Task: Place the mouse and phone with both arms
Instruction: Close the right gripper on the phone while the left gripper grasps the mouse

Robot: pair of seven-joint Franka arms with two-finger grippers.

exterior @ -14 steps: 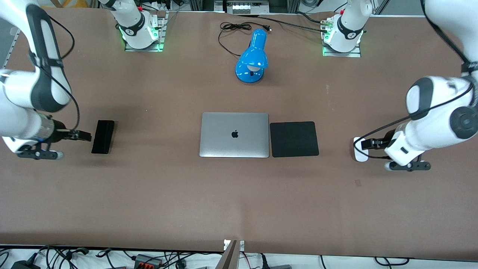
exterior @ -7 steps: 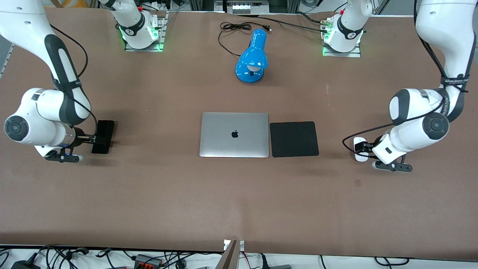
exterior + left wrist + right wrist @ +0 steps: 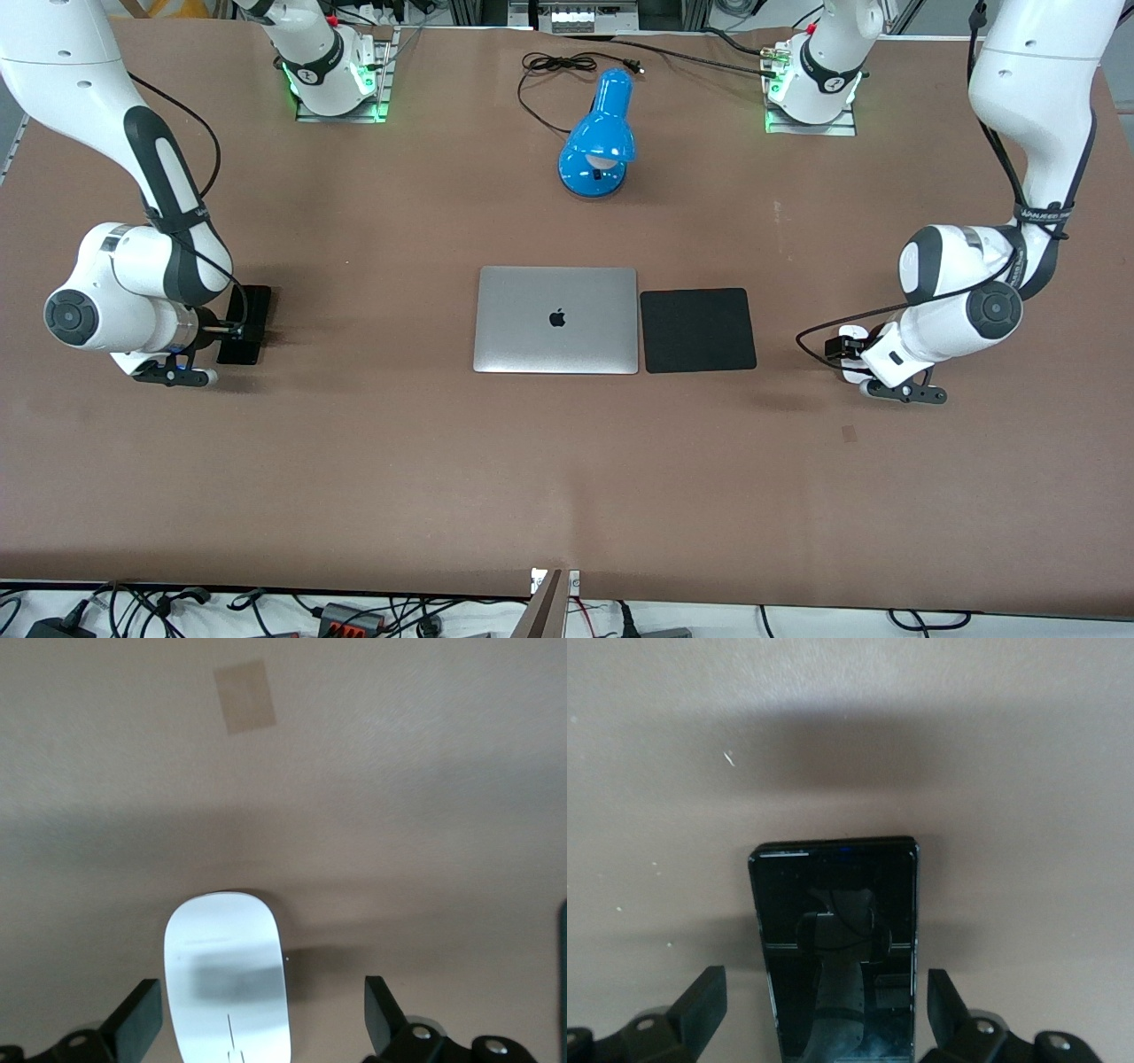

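Observation:
The white mouse [image 3: 852, 333] lies on the table toward the left arm's end, mostly hidden under my left gripper [image 3: 842, 350]. In the left wrist view the mouse [image 3: 229, 979] sits between the open fingers [image 3: 137, 1025], with a gap on each side; my left gripper [image 3: 260, 1023] is empty. The black phone [image 3: 252, 306] lies flat toward the right arm's end. My right gripper [image 3: 232, 330] is low over its end. In the right wrist view the phone [image 3: 833, 939] lies between the open fingers [image 3: 702, 1003] of my right gripper [image 3: 824, 1005], not touched.
A closed silver laptop [image 3: 556, 319] lies mid-table with a square black mat [image 3: 697, 329] beside it, toward the left arm's end. A blue desk lamp [image 3: 600, 133] and its cable [image 3: 558, 64] lie near the bases. A small tape patch [image 3: 849, 433] marks the table near the mouse.
Both arms have swung in and come down: the right gripper has moved over the phone's end, and the left gripper has moved over the mouse. Phone and mouse have not moved.

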